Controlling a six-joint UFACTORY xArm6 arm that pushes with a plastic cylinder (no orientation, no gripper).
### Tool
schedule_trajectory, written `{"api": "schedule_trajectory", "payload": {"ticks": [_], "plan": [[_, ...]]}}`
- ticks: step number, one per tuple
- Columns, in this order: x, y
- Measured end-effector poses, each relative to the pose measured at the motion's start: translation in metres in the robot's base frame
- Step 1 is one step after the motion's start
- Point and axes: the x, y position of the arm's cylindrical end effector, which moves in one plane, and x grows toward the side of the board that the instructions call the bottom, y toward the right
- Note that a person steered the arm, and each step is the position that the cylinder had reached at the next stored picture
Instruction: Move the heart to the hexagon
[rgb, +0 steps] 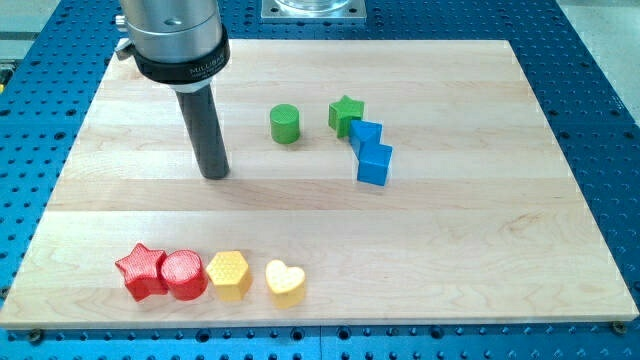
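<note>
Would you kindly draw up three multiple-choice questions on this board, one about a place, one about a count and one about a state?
1. Where is the yellow heart relative to the yellow hexagon?
A. Just to its right in the view
B. Far off at the view's top
C. Stacked on it

2. How many green blocks are there?
A. One
B. Two
C. Four

3. What is my tip touching?
A. The heart
B. The green cylinder
C. No block

Answers:
1 A: the heart sits beside the hexagon at the right end of the bottom row.
2 B: only the green cylinder and green star are green.
3 C: the tip stands on bare wood, left of the cylinder and above the bottom row.
</note>
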Motion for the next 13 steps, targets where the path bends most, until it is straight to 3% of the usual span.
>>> {"api": "schedule_trajectory", "payload": {"ticks": [2, 3, 4, 6, 8, 9, 10, 12, 13], "plan": [[-0.124, 0.034], [-0.124, 0.034], [-0.084, 0.048], [-0.093, 0.079], [0.008, 0.079], [0.015, 0.08], [0.049, 0.08], [0.078, 0.125], [0.127, 0.139]]}}
